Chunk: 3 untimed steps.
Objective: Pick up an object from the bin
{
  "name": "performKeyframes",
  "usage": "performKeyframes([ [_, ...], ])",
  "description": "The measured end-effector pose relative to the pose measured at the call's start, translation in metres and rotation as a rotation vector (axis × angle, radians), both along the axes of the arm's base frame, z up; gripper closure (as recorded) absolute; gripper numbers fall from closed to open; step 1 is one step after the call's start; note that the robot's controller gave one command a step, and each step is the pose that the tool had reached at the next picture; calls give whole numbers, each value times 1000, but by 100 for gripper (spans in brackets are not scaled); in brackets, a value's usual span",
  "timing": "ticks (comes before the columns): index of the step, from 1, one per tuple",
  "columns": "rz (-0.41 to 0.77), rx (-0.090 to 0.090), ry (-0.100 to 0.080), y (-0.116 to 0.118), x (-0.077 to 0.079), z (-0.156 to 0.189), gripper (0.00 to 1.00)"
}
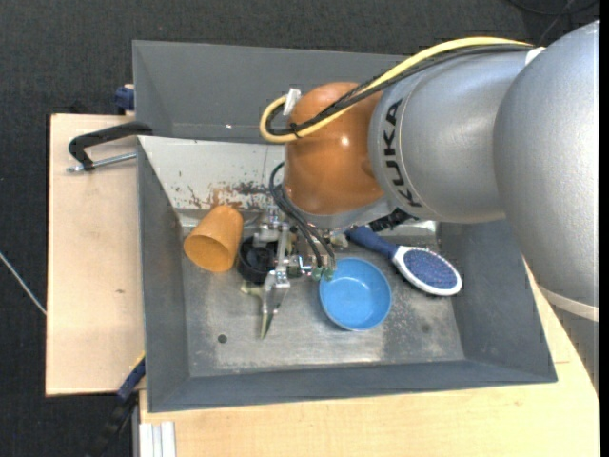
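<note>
Your gripper [269, 305] hung over the bare floor of the grey metal bin [314, 346], just left of the round blue plastic bowl [355, 296]. You could not tell whether it was open or closed. Beyond the gripper and up-left of that bowl lay a small black round thing [252, 256], and farther left an orange plastic cup [215, 238] on its side.

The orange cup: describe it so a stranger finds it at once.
In the grey metal bin, look left on the floor. An orange cup lies on its side, beside a small black thing. Of the loose things it alone is orange; the bowl and brush are blue.
</note>
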State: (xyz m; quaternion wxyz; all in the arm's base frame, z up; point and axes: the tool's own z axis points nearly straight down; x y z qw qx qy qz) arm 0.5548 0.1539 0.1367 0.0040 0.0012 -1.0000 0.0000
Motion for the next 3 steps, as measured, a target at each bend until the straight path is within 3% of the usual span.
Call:
performKeyframes([
  [1, 162, 6, -16, -40, 23, -63, 0],
  [2, 160, 7, -26, -39, 25, -61, 100],
  [3, 204, 2, -22, -64, 5, 102, 100],
])
